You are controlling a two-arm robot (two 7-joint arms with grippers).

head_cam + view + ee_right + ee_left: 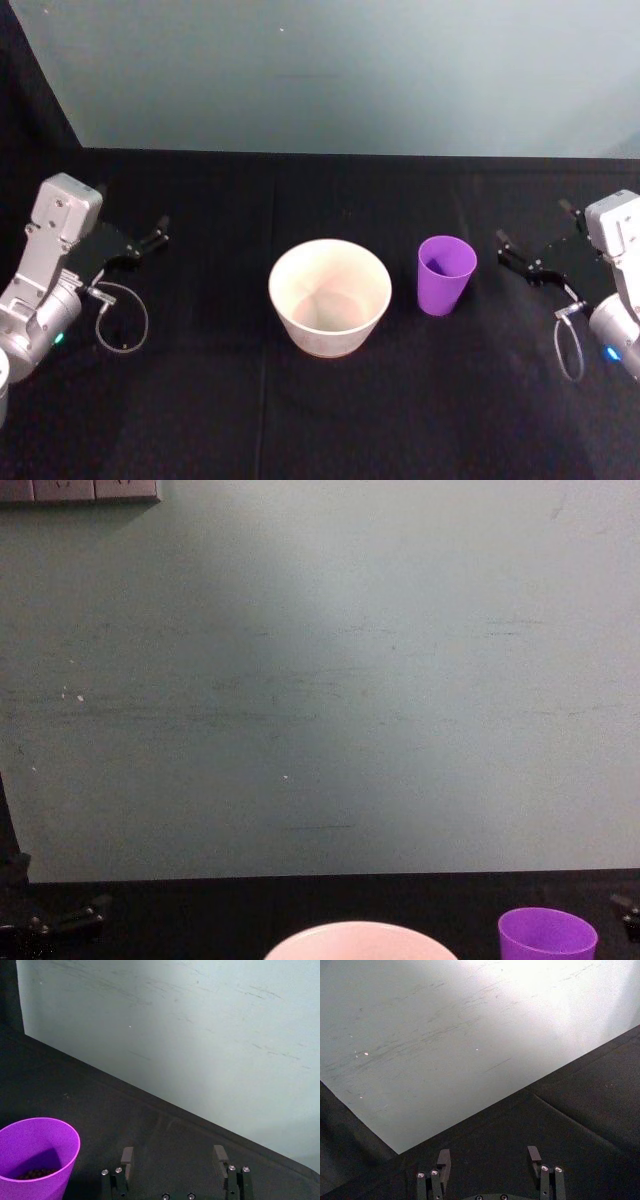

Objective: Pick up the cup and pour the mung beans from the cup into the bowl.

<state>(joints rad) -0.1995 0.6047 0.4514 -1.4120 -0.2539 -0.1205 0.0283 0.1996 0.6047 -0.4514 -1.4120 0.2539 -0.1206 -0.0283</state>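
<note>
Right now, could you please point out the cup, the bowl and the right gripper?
cup (446, 288), head view, on its outer wall.
bowl (328, 338), head view, on its front outer wall.
right gripper (503, 251), head view, midway between its open jaws.

The bowl (300, 335) is wide, round and pinkish-white, standing upright with its mouth open to the ceiling. The small purple cup (446, 274) stands upright near the bowl's right side, not touching it, with dark mung beans (35, 1174) in its bottom.
</note>
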